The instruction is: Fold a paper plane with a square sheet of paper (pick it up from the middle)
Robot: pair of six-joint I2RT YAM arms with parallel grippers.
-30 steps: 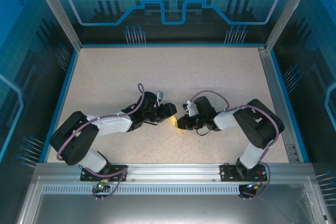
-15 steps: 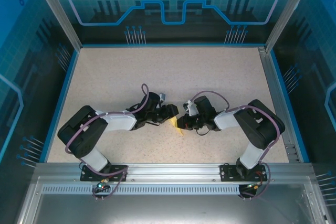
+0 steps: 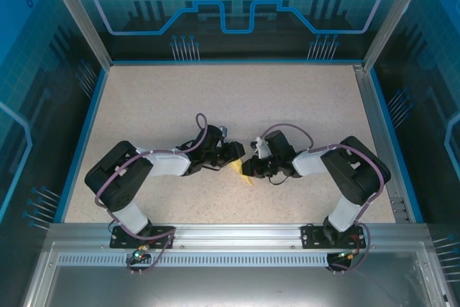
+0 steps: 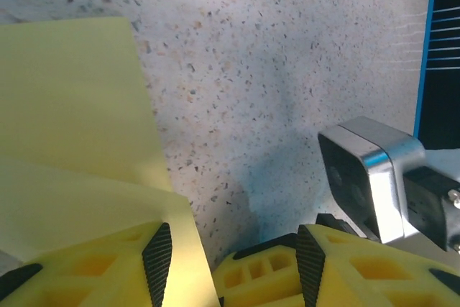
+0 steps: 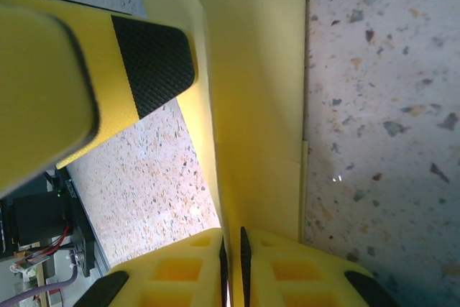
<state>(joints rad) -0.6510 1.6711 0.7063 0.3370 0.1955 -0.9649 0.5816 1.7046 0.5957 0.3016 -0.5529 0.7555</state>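
The square sheet of paper [image 3: 242, 171] is pale yellow, folded into layers, and sits mid-table between both grippers. In the right wrist view the folded paper [image 5: 251, 70] stands on edge and runs down between the pads of my right gripper [image 5: 231, 253], which is shut on it with only a thin slit. My left gripper [image 4: 233, 253] is open just beside the paper [image 4: 72, 127]; a raised flap passes its left fingertip [image 4: 157, 260] and bare table shows between the jaws. From above, the left gripper [image 3: 233, 153] and right gripper [image 3: 250, 167] almost touch.
The speckled table [image 3: 237, 98] has a blue rim [image 3: 92, 127] at the sides and back, and an aluminium rail [image 3: 237, 231] at the near edge. The right wrist's camera housing [image 4: 370, 177] is close to my left fingers.
The left arm's elbow and shoulder have swung right, toward the middle, while its gripper stayed by the paper. The right arm has held its place on the paper.
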